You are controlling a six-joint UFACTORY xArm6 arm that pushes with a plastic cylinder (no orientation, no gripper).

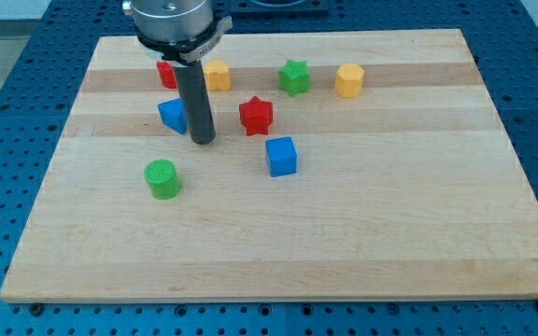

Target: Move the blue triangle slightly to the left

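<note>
The blue triangle lies on the wooden board at the upper left, partly hidden behind my rod. My tip rests on the board just to the right of the blue triangle and slightly below it, touching or nearly touching its right side. The rod rises straight up to the arm's silver flange at the view's top.
A red block and a yellow block sit above the triangle. A red star, a green star, a yellow hexagon, a blue cube and a green cylinder lie around.
</note>
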